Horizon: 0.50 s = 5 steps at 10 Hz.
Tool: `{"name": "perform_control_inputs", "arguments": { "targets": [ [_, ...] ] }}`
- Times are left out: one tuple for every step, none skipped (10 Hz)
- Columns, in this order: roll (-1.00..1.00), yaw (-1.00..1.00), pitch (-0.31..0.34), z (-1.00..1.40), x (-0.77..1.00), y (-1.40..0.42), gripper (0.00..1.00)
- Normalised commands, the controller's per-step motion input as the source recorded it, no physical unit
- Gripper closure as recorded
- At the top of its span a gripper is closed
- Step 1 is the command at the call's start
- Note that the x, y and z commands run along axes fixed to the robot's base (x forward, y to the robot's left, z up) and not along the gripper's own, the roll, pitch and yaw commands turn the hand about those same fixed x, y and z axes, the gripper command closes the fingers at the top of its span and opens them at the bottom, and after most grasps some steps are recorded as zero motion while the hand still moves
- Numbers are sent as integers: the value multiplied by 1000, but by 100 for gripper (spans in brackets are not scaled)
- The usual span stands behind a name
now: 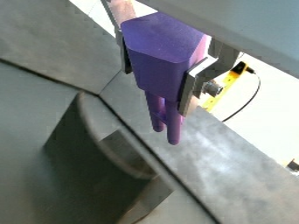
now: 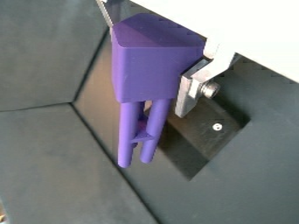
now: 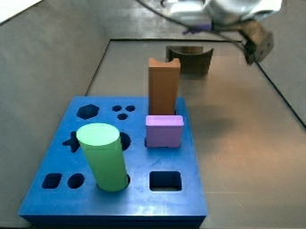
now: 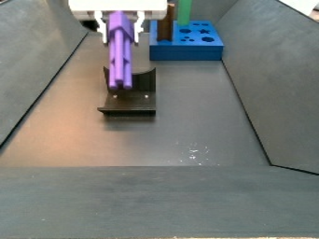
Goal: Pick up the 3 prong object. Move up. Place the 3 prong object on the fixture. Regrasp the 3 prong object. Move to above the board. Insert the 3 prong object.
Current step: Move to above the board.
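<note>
1 3 prong object (image 4: 121, 51) is held by the head in the tool (image 4: 118, 11), prongs hanging at a slant directly above the fixture (image 4: 129, 101).

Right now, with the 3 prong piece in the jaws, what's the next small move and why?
Probably lift up and away from the fixture: the gripper holds the 3 prong object prongs slanting down, its tips hanging just above the fixture and, as far as a side view shows, no longer seated.
</note>
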Motion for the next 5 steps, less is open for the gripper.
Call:
{"name": "perform_control_inputs", "arguments": {
  "targets": [
    [-83,-163,-52,1000,-15,95,100],
    [-93,-159,-21,1000,-23,93,100],
    [-99,-151,-3,1000,-27,91,100],
    [-103,-120,31,1000,-41,85,100],
    [-102,-106,43,1000,-49,84,100]
  ]
}}
